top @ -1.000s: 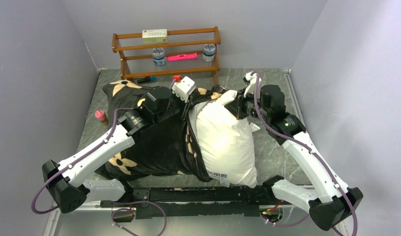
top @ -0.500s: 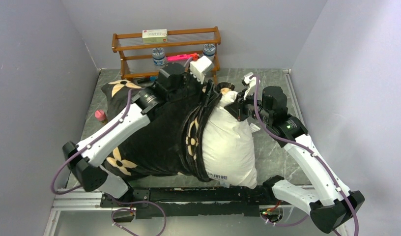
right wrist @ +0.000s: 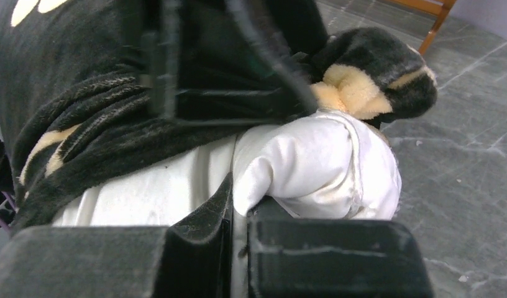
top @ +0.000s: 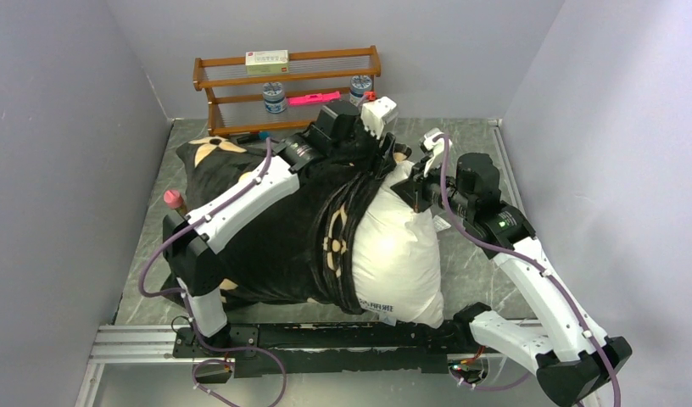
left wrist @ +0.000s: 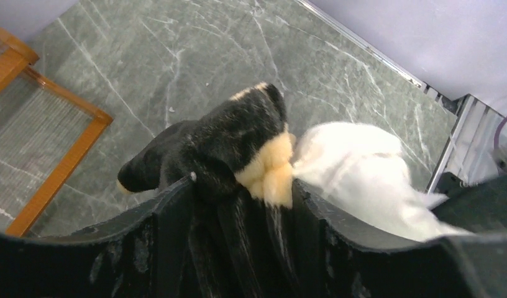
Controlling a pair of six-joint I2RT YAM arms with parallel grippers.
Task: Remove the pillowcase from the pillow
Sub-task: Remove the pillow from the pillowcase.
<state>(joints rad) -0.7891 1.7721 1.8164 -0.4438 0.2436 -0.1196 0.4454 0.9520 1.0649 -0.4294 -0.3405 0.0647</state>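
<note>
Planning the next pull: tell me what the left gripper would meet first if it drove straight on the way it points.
The left gripper is closing on the pillowcase, so that bunched plush is in its line first; past it, probably the marble table, though depth is unclear.

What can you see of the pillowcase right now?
The pillowcase is black plush fabric printed with tan flower motifs. It lies on the table and, in the top view, covers the left part of the pillow, whose white right part sticks out bare. Its open edge is bunched in folds across the pillow's middle. The far corner of that edge is in the still-closing left gripper, with a tuft of black and tan pile poking out past the fingers.
</note>
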